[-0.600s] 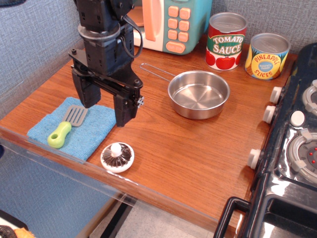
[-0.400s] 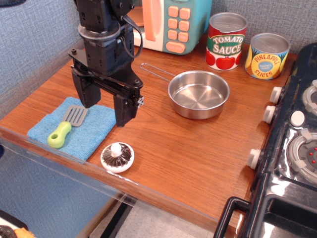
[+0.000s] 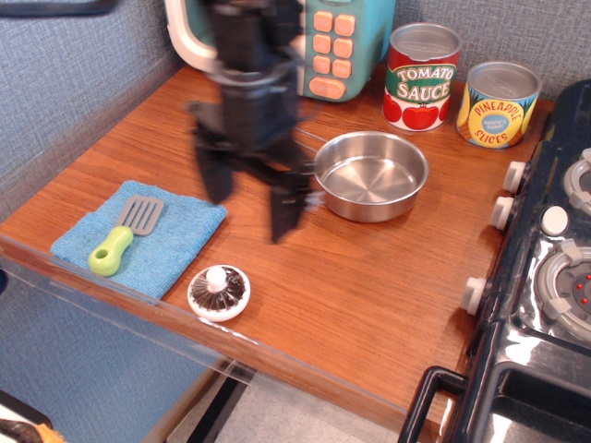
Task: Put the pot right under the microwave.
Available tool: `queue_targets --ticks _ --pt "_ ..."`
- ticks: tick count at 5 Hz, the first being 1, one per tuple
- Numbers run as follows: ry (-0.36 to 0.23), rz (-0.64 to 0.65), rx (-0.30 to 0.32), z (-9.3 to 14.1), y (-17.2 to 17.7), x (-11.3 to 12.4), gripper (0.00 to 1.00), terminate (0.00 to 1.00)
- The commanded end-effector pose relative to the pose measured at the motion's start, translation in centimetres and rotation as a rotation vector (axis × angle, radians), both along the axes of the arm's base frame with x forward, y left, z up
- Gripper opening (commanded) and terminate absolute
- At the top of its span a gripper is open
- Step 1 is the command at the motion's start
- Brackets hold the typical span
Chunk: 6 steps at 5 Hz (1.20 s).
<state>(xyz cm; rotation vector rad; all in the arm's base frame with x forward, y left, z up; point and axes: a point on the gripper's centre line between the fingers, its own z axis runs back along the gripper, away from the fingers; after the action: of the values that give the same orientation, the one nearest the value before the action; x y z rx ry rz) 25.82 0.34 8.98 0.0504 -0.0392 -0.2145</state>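
Closing in on the pot

Swinging right, the gripper has left its spot over the blue cloth and now hangs just left of the pot, smeared by motion blur. Jaws are spread wide, nothing between them; right finger sits at the pan's 9 o'clock, near the rim, contact unclear through the blur. Pot hasn't shifted: same place on the wooden counter, at about 5 o'clock from the microwave, with the tomato sauce can at its 1 o'clock. Its thin wire handle runs toward 10 o'clock and is mostly hidden behind the arm. Spatula on the cloth and the white knob lid are unchanged too.

Reads as the approach phase, so the task is barely started: no grasp yet. Next probably needs the jaws lined up on the rim or handle, then a short drag toward the microwave front. Shiny thin rim looks slippery; could skate instead of lifting.
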Motion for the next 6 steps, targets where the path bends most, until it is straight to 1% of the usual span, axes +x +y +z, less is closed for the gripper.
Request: queue_targets --ticks 1,2,3,4,5,6 --pt "-0.07 0.003 0.006 -0.3 -3.7 7.7 1.0 0.0" --pt "-0.066 0.015 0.004 -1.7 -5.1 10.9 1.0 0.0" --pt "-0.059 0.032 -0.023 -3.2 -6.3 12.6 1.0 0.0" --pt "-0.052 0.048 -0.044 -4.5 -7.3 13.2 1.0 0.0" --pt "-0.064 0.101 -0.083 -5.6 -7.3 13.2 0.0 0.0" --pt "-0.054 0.108 -0.077 -6.1 -7.0 13.1 0.0 0.0"
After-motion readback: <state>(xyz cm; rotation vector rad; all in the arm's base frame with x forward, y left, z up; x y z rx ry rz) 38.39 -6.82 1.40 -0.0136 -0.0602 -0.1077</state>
